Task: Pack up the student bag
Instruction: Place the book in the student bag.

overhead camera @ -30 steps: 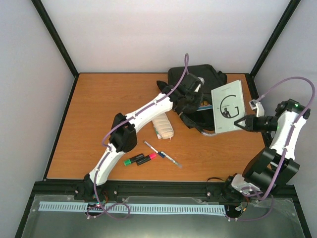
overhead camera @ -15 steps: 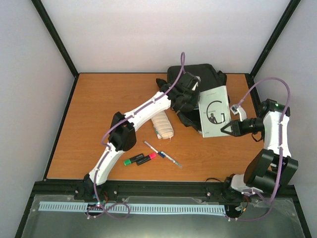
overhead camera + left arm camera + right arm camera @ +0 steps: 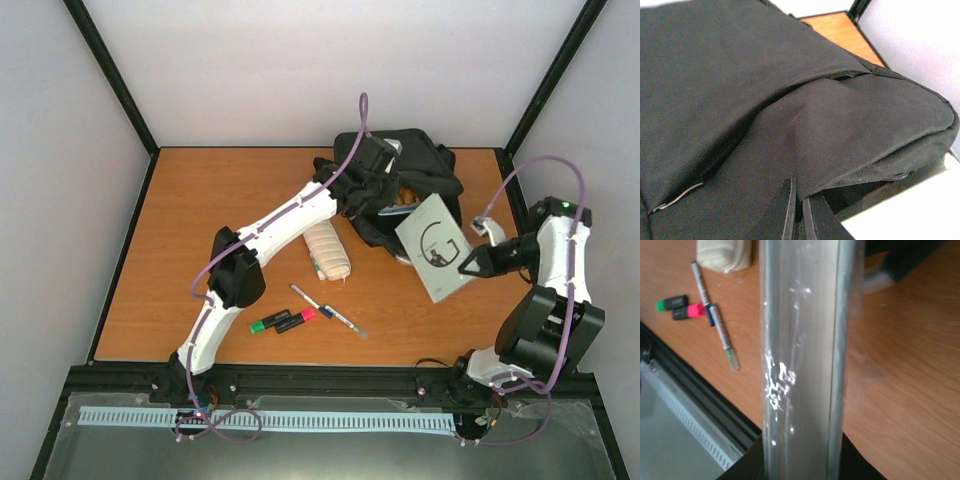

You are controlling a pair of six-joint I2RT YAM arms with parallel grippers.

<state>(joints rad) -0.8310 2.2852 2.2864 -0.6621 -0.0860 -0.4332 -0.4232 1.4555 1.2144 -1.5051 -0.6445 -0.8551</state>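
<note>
**A:** So, what lies nearest the arm bases?

**B:** A green-capped marker and a pink-capped marker lie side by side on the orange table. A pen lies just at their 2 o'clock.

**A:** And further out?

**B:** A cream ribbed pencil case sits at 12 o'clock of the markers, apart from them.

**A:** Any writing to read?

**B:** Only on the book. Its white cover carries a big black "G" with a small dark figure inside the letter. The finer print is too small to read. Clear plastic wraps the book.

**A:** Who has it?

**B:** The right gripper is clamped on its 4 o'clock corner and holds it tilted above the table.

**A:** Where is the student bag?

**B:** Farthest of all, at the table's 1 o'clock edge, lying black and slumped. The book's far corner overlaps it at 5 o'clock. The left gripper has its jaws together, pinching a fold of the bag's fabric beside the zip opening.
</note>
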